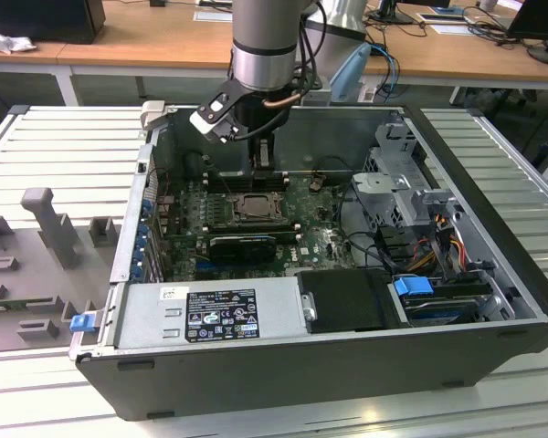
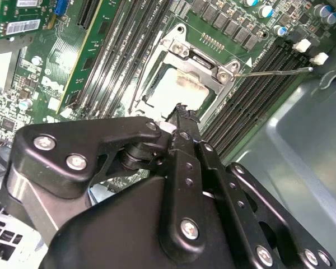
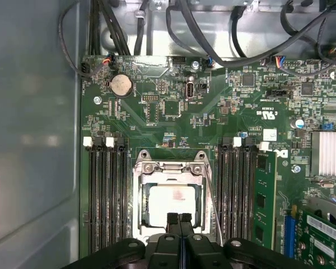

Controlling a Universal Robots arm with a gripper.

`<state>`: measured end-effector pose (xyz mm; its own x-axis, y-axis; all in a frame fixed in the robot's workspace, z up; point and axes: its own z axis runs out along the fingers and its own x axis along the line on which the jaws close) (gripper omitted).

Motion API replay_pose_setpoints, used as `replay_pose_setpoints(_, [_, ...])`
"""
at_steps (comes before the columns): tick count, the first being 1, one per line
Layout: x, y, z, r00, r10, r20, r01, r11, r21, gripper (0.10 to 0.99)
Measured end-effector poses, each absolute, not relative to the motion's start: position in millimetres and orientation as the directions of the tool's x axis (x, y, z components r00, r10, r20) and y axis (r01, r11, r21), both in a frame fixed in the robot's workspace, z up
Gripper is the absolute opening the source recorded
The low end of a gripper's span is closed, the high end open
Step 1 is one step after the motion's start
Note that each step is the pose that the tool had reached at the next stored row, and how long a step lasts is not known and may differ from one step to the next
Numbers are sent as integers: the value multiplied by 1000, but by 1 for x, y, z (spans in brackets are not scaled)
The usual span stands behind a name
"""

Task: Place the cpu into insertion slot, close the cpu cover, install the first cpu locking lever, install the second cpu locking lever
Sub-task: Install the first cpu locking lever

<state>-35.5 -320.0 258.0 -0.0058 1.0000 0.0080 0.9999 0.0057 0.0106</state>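
Observation:
The pale silver cpu [image 3: 171, 203] lies in the insertion slot [image 1: 254, 206] on the green motherboard. The grey cpu cover [image 3: 171, 168] lies flat around the chip as a metal frame. My gripper [image 3: 178, 219] hangs just over the socket's edge, its two black fingertips pressed together with nothing between them; in the second wrist view the gripper [image 2: 182, 110] overlaps the cpu [image 2: 176, 89]. A thin wire locking lever [image 2: 274, 72] sticks out sideways from a socket corner over the memory slots; a second lever [image 3: 214, 207] runs slanted along one side of the socket. In the exterior view the gripper [image 1: 265, 170] points straight down behind the socket.
Long black memory slots [image 3: 106, 196] flank the socket on both sides. A black ridged card [image 1: 244, 245] sits in front of the socket in the exterior view. Cable bundles [image 3: 213, 33], a drive cage [image 1: 406, 196] and the power supply [image 1: 210, 315] crowd the case.

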Motion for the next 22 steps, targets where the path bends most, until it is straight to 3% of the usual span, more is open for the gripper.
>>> replay_pose_setpoints(22, [-35, -320, 287, -6, 1000, 8, 1000, 6, 11, 106])
